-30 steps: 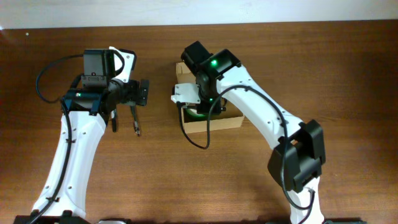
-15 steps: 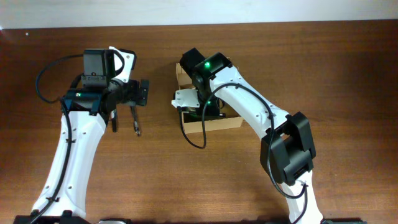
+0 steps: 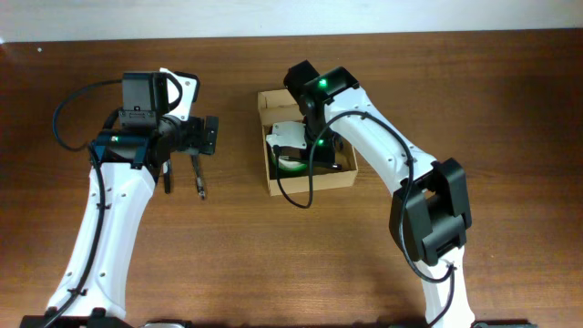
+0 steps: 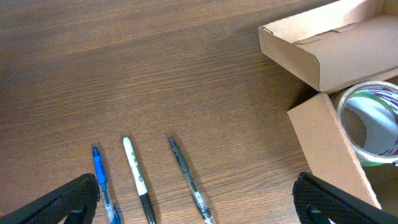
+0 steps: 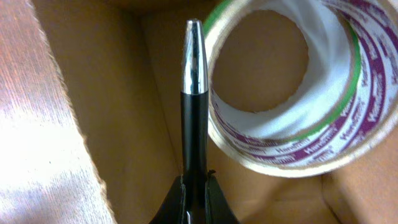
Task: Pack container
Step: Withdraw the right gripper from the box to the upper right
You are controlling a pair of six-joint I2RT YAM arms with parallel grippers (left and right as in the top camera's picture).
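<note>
The tan cardboard container (image 3: 314, 179) sits open at the table's middle, with its flap lid (image 3: 271, 102) along its far edge. A tape roll (image 3: 290, 162) with green and purple print lies inside; it also shows in the right wrist view (image 5: 283, 134) and the left wrist view (image 4: 372, 124). My right gripper (image 5: 194, 186) is shut on a black pen with a silver tip (image 5: 193, 93). It holds the pen inside the container (image 5: 118, 130), right beside the roll. My left gripper (image 4: 196, 208) is wide open and empty above three pens, left of the container (image 4: 323, 143).
A blue pen (image 4: 99, 177), a white-and-black marker (image 4: 135, 174) and a black clear-barrel pen (image 4: 186, 177) lie side by side on the wood table, left of the container. They show in the overhead view as dark sticks (image 3: 198, 178).
My right gripper has shifted to the right over the container with the pen, uncovering the container's left side and the tape roll. The left arm has not moved.
</note>
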